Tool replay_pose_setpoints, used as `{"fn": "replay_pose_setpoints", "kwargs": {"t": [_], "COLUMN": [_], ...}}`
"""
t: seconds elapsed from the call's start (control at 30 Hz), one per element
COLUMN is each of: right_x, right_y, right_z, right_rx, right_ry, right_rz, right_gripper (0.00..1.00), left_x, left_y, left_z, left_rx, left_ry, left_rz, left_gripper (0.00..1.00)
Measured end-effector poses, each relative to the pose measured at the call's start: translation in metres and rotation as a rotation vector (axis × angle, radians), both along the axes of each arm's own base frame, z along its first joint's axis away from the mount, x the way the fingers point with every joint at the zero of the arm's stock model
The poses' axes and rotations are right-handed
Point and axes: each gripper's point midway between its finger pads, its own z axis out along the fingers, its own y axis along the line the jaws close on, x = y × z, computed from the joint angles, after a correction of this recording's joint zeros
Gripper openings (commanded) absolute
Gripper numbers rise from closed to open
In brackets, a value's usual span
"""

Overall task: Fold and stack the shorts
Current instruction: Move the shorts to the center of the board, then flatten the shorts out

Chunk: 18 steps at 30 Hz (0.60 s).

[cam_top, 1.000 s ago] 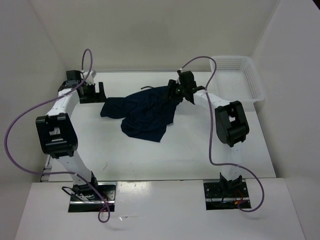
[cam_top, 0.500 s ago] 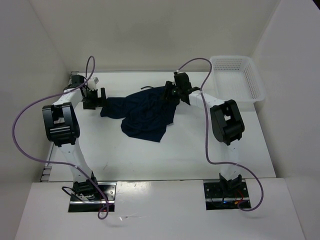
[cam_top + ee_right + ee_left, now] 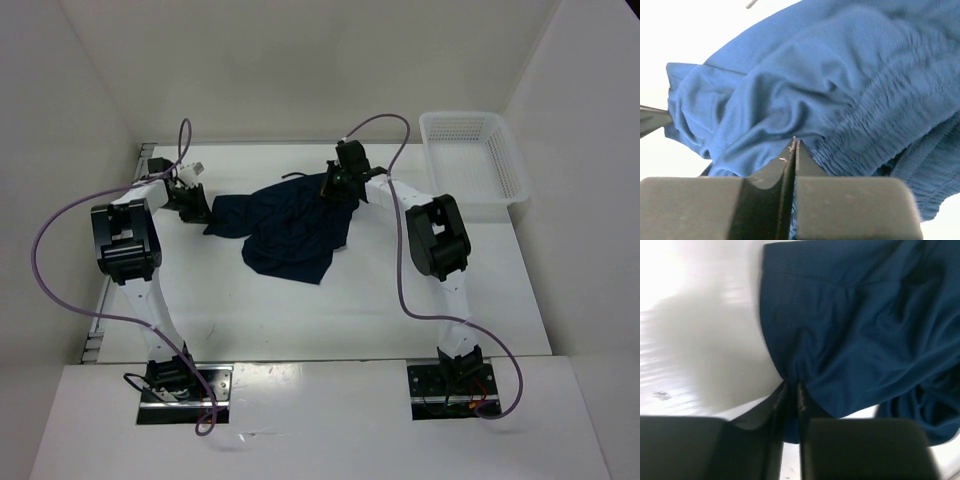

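At the far half of the table [image 3: 380,300], the shorts [image 3: 290,225] lie crumpled in a dark navy heap. They are not flat and no fold is made. A white basket [image 3: 475,160] sits far right, apart from the cloth.

The left pincer [image 3: 195,205] is at the heap's left edge. Its wrist view shows the fingers [image 3: 774,405] nearly together with fabric puckered between them, so it is clenched on an edge of the shorts. The right pincer [image 3: 335,185] is at the heap's far right corner. Its wrist view shows the jaws pressed together, empty, above the cloth just beside the ribbed waistband, so it is not grasping the shorts. Only the left is low, at table level; the right hovers just above the cloth.

Step in hand, my read: a one-point pickup by the left pincer to spread the garment, the very start of the task.

The next move likely calls for lifting the left pinch and opening the right pincer to take hold of the shorts too, so the cloth opens out. It would then be laid down smooth before any fold.

Risk: the left pincer's bite of fabric looks small. It could slip or catch only one layer, leaving the legs twisted. Stacking is far off.
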Motion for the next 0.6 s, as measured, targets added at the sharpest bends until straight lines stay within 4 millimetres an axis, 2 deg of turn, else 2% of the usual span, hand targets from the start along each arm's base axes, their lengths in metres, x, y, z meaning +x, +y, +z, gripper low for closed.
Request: {"fn": "replay_pose_setpoints", "kwargs": {"t": [0.07,0.2,0.3,0.37,0.4,0.47,0.53,0.6], "right_x": [0.006,0.021,0.027,0.033,0.037,0.044,0.043,0.038], "right_y": [0.002,0.001,-0.008,-0.024,-0.036,-0.06,-0.081,-0.094], "right_z": [0.008,0.034,0.049,0.062,0.071,0.092,0.102,0.1], "right_rx": [-0.003,0.001,0.007,0.004,0.004,0.011,0.017,0.015], "right_ry": [-0.018,-0.081,-0.111,-0.131,-0.146,-0.184,-0.194,-0.181], "right_rz": [0.004,0.012,0.014,0.001,-0.013,-0.05,-0.083,-0.102], "right_gripper": [0.0,0.0,0.0,0.03,0.2,0.35,0.46,0.53], "left_x": [-0.002,-0.004,-0.003,0.006,0.011,0.021,0.022,0.018], "left_y": [-0.004,-0.009,-0.008,-0.005,-0.003,-0.001,-0.002,-0.006], "left_z": [-0.001,0.003,0.02,0.047,0.065,0.114,0.151,0.172], "left_rx": [-0.022,-0.051,-0.055,-0.042,-0.031,-0.007,0.008,0.01], "left_ry": [0.007,0.007,-0.01,-0.07,-0.116,-0.23,-0.319,-0.367], "left_rz": [-0.008,-0.021,-0.021,-0.021,-0.022,-0.027,-0.035,-0.045], "left_gripper": [0.0,0.0,0.0,0.0,0.0,0.0,0.0,0.0]}}
